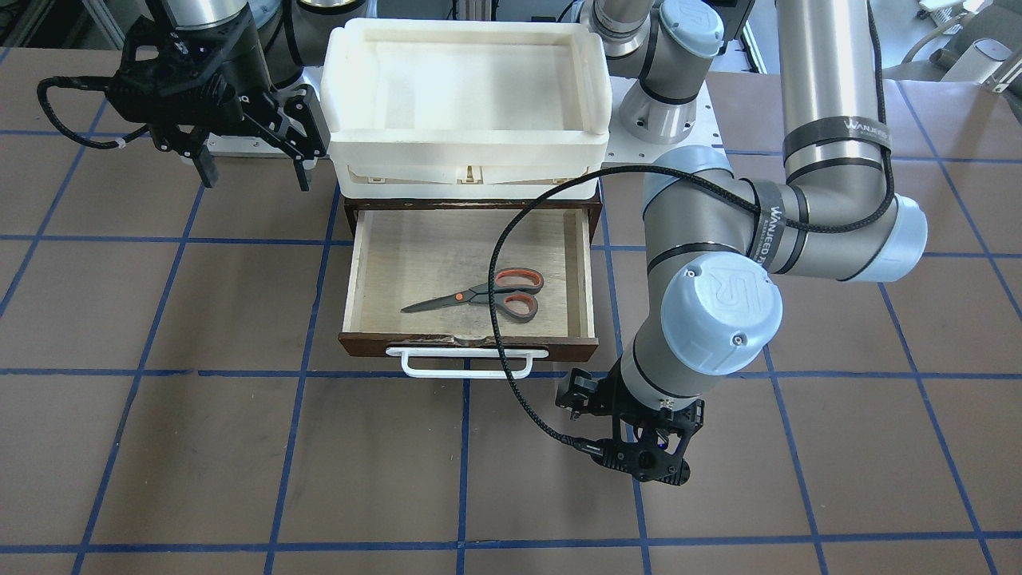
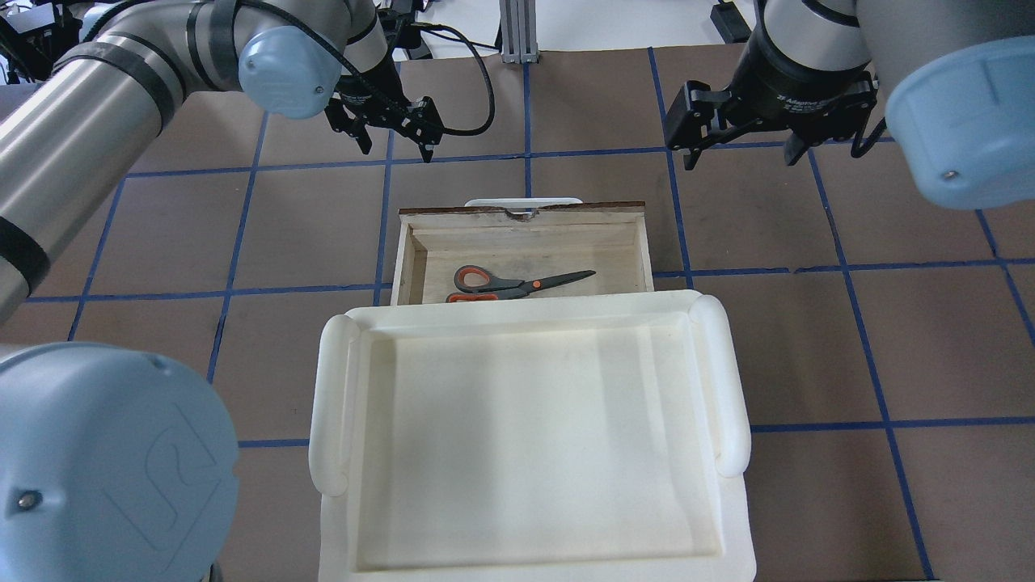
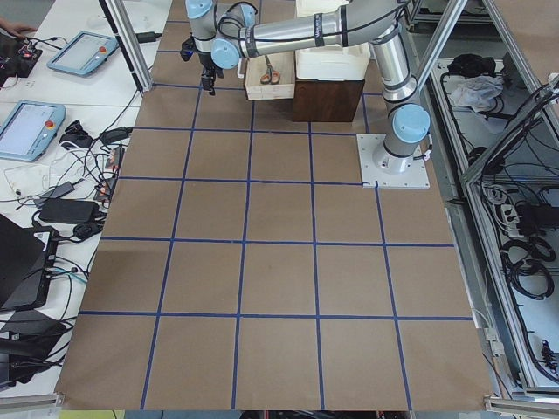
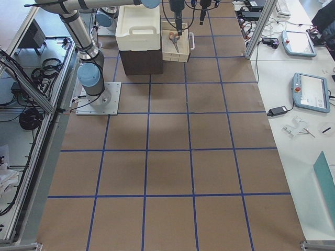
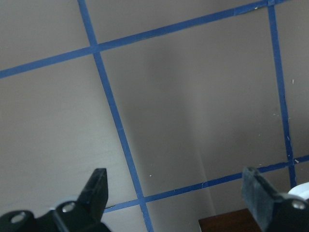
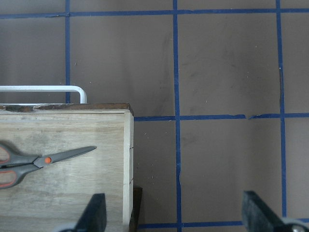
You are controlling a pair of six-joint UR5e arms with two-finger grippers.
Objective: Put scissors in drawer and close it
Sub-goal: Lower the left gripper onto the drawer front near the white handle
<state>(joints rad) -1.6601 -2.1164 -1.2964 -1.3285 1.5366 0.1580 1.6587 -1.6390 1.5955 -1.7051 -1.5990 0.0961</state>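
Left gripper (image 2: 396, 149): fingers spread wide, empty, out past the drawer (image 1: 351, 271) front, off its left corner. Right gripper (image 2: 742, 160): likewise spread and empty, off the drawer's right side. One drawer, pulled out, with one white handle (image 1: 467, 371). Inside the drawer, one pair of scissors (image 1: 479, 295), flat on the plywood floor, blades closed. On top of the drawer's cabinet, one white bin (image 1: 467, 164).

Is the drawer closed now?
No, the drawer is pulled out, and the scissors lie in plain sight on its pale wooden floor.
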